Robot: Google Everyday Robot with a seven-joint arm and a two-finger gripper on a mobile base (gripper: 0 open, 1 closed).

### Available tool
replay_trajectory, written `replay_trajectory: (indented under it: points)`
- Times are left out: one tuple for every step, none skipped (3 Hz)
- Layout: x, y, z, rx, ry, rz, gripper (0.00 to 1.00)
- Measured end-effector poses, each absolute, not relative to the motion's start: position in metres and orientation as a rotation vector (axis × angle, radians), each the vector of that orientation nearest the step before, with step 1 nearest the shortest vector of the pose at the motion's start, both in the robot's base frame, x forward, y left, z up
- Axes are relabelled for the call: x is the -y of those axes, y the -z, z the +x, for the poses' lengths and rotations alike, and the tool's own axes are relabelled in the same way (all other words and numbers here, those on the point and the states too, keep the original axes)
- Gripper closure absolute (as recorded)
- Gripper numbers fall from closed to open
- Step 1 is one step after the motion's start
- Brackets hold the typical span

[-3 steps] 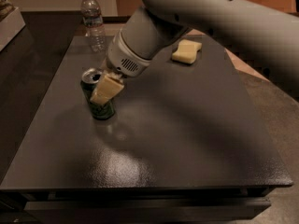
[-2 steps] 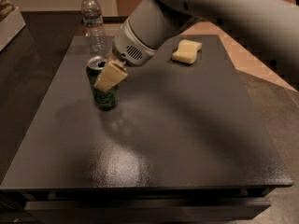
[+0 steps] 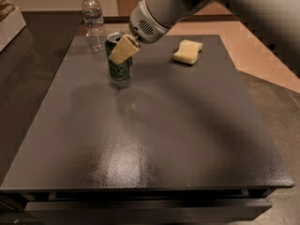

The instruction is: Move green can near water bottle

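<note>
While the end effector [image 3: 119, 50] is clamped on the upright green can [image 3: 121, 71] at the far left of the bench [image 3: 154, 139], near the water bottle [image 3: 93, 20] but apart from it, the move appears nearly complete, with only final set-down and release judged outstanding.

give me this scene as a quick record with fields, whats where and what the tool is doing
surface: dark grey table
water bottle: upright at the back left corner, white cap on
green can: upright, just in front of and right of the water bottle, a small gap between them
tool: closed on the green can, reaching in from the upper right, one tan finger across the can's front
other: yellow sponge at the back right, apart from everything else
task state: can near the bottle, not yet released
</note>
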State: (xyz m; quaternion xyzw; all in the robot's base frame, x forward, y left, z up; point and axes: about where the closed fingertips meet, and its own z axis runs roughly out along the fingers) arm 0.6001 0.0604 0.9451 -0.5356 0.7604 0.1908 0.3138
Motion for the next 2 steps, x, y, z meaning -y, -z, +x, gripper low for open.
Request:
replay_trajectory:
  points:
    - [-0.052,-0.945,0.638,-2.031,-0.444,-1.294,1.00]
    - [-0.062,-0.951,0.667,-2.001,-0.404,-1.246,1.00]
